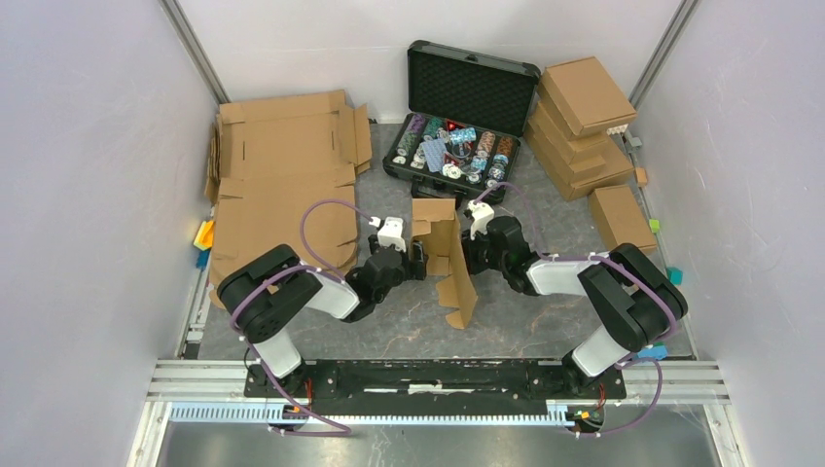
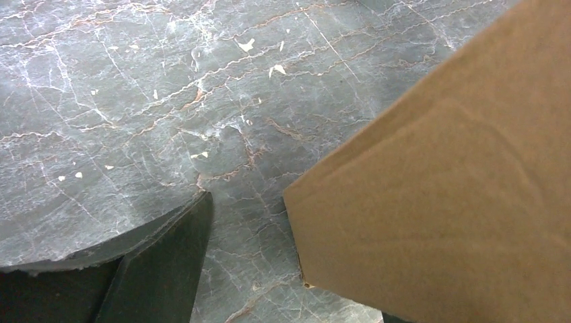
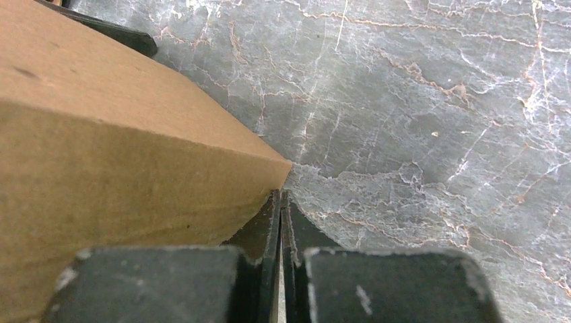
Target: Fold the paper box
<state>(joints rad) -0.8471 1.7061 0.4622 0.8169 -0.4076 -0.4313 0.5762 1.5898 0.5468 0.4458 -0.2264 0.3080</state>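
The paper box [image 1: 445,255] stands partly folded in the middle of the grey table, its brown panels upright and a long flap reaching toward me. My left gripper [image 1: 420,257] is open at the box's left side. In the left wrist view one dark finger [image 2: 161,269] shows at the lower left, and a box panel [image 2: 444,215] covers the other. My right gripper [image 1: 469,249] is at the box's right side. In the right wrist view [image 3: 281,196] it is shut with nothing between the fingers, its tips touching a corner of the box [image 3: 121,168].
An open black case [image 1: 467,83] of poker chips stands at the back. Folded brown boxes [image 1: 582,126] are stacked at the back right, with one more [image 1: 621,216] beside them. Large flat cardboard sheets [image 1: 282,185] lie at the left. Small coloured blocks [image 1: 203,236] sit at the left edge.
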